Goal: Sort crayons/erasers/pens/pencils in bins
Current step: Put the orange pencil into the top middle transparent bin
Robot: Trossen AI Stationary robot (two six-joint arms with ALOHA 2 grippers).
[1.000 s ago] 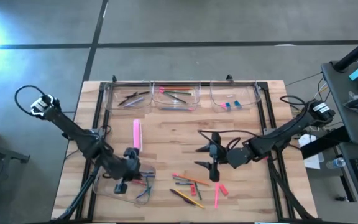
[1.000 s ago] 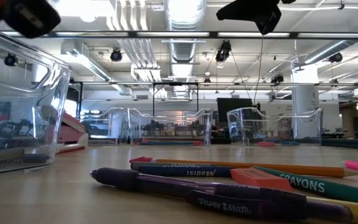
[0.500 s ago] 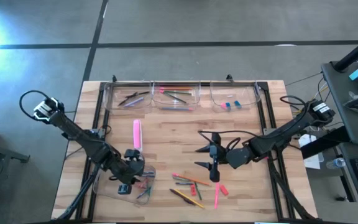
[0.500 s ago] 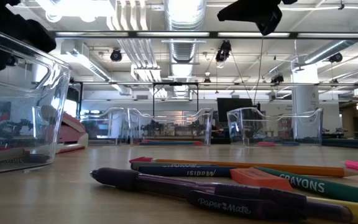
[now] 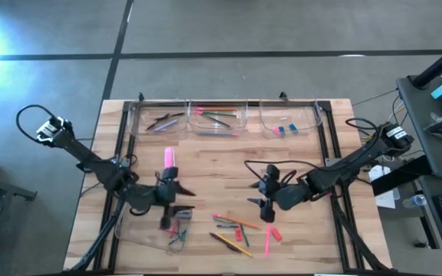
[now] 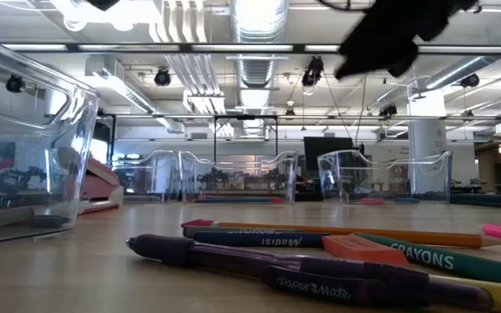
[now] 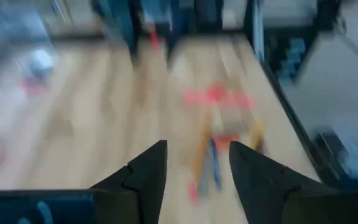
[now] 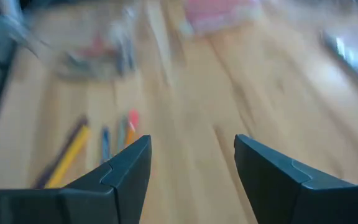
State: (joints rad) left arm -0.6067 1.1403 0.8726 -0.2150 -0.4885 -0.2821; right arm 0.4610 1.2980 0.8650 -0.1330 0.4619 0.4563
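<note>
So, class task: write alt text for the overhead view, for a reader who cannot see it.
Two dark arms reach over a wooden table, the left pincer and right pincer open and empty, flanking loose pencils. Three clear bins line the far edge; a fourth bin sits near the left arm.

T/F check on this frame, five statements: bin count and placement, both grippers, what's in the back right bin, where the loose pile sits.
1. Three bins stand along the table's far edge. True; a fourth bin sits at the near left.
2. The left gripper grips a pencil. False: its fingers stand apart, nothing between them.
3. The right gripper is open. True.
4. The back right bin holds long orange pencils. False: it holds small blue and pink erasers.
5. The loose pile lies at the table's near edge, right of centre. True.
</note>
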